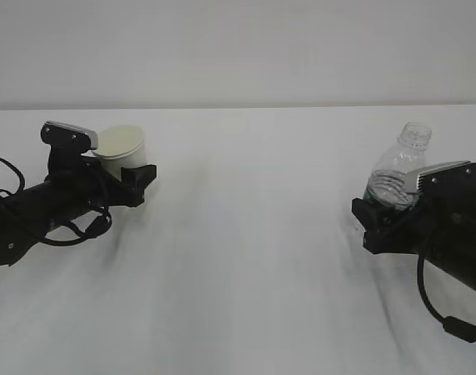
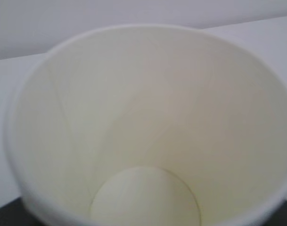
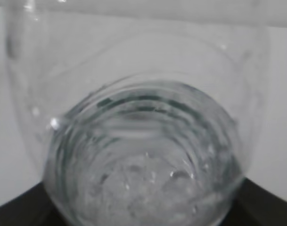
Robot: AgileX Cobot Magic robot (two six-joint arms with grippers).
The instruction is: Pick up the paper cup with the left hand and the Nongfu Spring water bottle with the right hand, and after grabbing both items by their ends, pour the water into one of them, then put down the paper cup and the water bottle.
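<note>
On the white worktop (image 1: 238,258), each gripper grips its item (left gripper (image 1: 116,173) paper cup (image 1: 122,148), right gripper (image 1: 390,215) water bottle (image 1: 398,168)); next, bring them together to pour.

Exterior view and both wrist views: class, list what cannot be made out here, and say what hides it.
- Small white paper cup: its base, exterior view, behind the left gripper.
- Clear ribbed plastic bottle: its lower half, exterior view, behind the right gripper.
- Both grippers' fingers: wrist views, cup and bottle fill the frame.
- Water level: right wrist view, blurred.
</note>
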